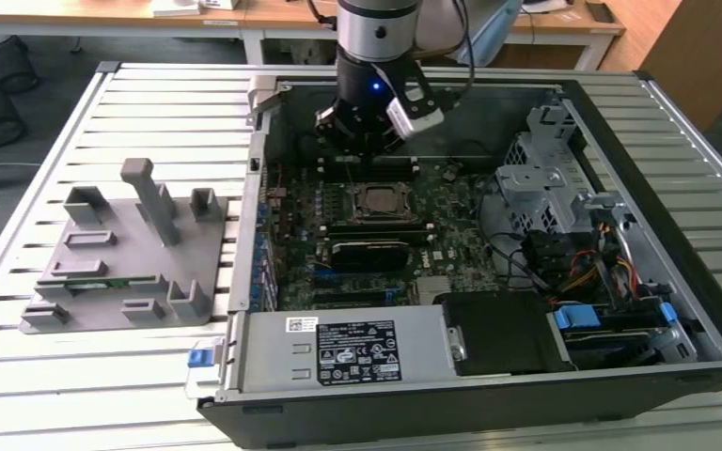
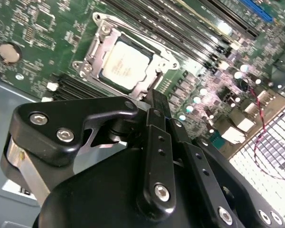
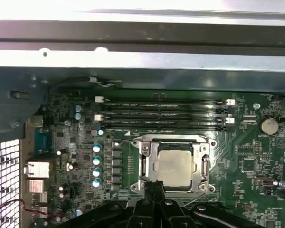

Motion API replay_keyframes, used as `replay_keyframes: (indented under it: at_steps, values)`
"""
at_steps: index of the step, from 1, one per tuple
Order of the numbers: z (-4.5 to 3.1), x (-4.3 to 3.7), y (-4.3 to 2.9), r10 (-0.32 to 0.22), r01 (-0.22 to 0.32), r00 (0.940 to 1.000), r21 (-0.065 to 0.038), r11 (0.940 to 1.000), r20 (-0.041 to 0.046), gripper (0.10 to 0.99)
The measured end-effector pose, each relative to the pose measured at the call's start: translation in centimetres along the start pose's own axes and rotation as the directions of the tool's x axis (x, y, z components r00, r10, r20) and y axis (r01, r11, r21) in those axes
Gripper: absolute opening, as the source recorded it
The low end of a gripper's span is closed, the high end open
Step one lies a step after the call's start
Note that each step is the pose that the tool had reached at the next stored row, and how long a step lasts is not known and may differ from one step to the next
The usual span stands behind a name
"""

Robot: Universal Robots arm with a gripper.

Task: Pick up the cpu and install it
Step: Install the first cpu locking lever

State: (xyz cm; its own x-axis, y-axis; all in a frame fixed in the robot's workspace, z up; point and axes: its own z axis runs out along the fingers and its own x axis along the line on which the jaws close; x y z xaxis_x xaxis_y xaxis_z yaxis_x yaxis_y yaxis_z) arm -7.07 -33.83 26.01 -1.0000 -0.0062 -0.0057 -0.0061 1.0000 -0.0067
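The cpu (image 3: 175, 165) lies flat inside the socket (image 3: 147, 164), with the metal frame around it. The gripper (image 3: 155, 190) is just above it, its fingers closed together and holding nothing. Beyond the cpu, farther from the gripper, run the memory slots (image 3: 161, 114).

I spot a black printed label (image 1: 358, 351) on the grey power supply cover (image 1: 336, 329) and a small white sticker (image 1: 302, 324) just beside it, but I can't read either one. Faint print sits on the cpu (image 3: 173, 166) lid too, also unreadable.
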Motion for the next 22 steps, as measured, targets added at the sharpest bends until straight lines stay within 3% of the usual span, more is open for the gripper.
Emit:
replay_keyframes:
  at_steps: [8,22]
  values:
    - [0.03,1.43,0.05,0.000,0.000,1.0000,0.000,1.0000,0.0013,0.106]
    - [0.10,2.86,0.88,0.000,0.000,1.0000,0.000,1.0000,0.0013,0.106]
